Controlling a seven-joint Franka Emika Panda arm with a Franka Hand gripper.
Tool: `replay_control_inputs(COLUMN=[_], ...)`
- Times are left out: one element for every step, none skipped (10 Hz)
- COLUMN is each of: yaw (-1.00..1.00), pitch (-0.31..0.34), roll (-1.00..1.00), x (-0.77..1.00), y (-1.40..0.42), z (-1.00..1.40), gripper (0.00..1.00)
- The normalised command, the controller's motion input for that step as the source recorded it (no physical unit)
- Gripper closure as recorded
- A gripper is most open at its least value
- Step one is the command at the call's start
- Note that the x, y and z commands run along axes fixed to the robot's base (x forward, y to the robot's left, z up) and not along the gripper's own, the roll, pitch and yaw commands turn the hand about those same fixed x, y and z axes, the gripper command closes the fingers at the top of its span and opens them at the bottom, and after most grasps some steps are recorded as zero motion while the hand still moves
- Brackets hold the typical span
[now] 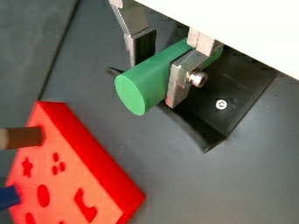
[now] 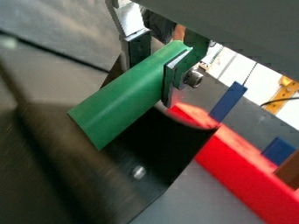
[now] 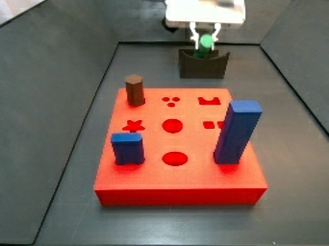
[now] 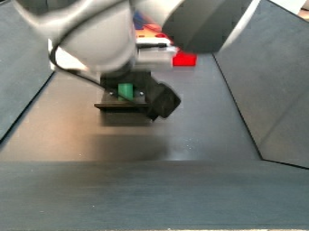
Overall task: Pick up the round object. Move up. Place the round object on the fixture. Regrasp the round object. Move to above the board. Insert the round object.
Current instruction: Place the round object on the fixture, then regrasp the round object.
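Two jaws of the gripper [image 1: 163, 61] clamp the round object [image 1: 149, 80] crosswise, its long axis slanted, hanging right over the fixture [image 3: 203, 64] beyond the board [image 3: 180, 183], at the floor's far edge.

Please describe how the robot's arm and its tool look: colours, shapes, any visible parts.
The tool above the fixture has two flat silver finger plates with dark pads and a round silver screw head. Its body is white in a side view; in another side view the arm shows rounded grey segments and a black housing.
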Motion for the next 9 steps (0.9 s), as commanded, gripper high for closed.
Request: replay_control_inputs(yaw=[-0.11, -0.09, -0.07, -0.07, -0.06, 0.00, -0.08, -0.08, -0.06], pitch=[-0.021, -0.037, -0.039, -0.042, -0.042, 0.000, 0.024, 0.029, 0.029], roll=[-0.16, -0.14, -0.13, -0.12, -0.12, 0.00, 0.02, 0.02, 0.04], x=[0.11, 0.08, 0.06, 0.07, 0.06, 0.00, 0.00, -0.01, -0.02], y=[0.07, 0.06, 0.03, 0.03, 0.03, 0.00, 0.00, 0.00, 0.00], z=[-0.47, -0.27, -0.22, -0.22, -0.22, 0.00, 1.00, 1.00, 1.00], gripper=[1.00, 1.00, 1.00, 1.00, 1.00, 0.00, 0.00, 0.00, 0.00])
